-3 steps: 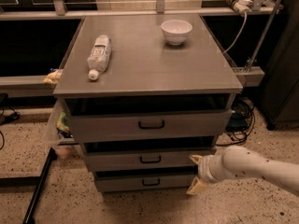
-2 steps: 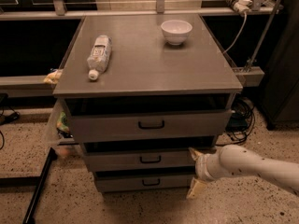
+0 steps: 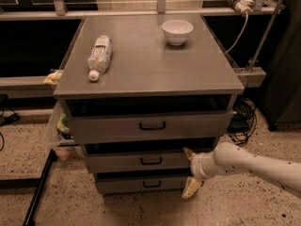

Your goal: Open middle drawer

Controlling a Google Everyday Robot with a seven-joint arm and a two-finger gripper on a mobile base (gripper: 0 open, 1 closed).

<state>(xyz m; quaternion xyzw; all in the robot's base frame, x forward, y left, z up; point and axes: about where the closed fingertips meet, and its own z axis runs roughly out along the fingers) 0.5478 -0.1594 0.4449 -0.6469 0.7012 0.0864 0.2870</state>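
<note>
The grey metal cabinet has three drawers stacked in its front. The middle drawer (image 3: pixel 117 163) is a wide, shallow grey front with a small black bar handle (image 3: pixel 151 161) at centre. It sits between the taller top drawer (image 3: pixel 108 127) and the narrow bottom drawer (image 3: pixel 122 185). My gripper (image 3: pixel 190 171) comes in from the right on a white arm, at the right end of the middle drawer's front, well right of the handle. Its two pale fingers (image 3: pixel 189 153) are spread apart, one above the other, holding nothing.
A plastic bottle (image 3: pixel 99 54) lies on the cabinet top (image 3: pixel 150 65), with a white bowl (image 3: pixel 177 31) at the back right. A black pole (image 3: pixel 40 192) leans at the lower left. Cables (image 3: pixel 242 121) lie on the speckled floor to the right.
My gripper has shifted slightly left, closer to the right end of the middle drawer's front. The drawers have not moved.
</note>
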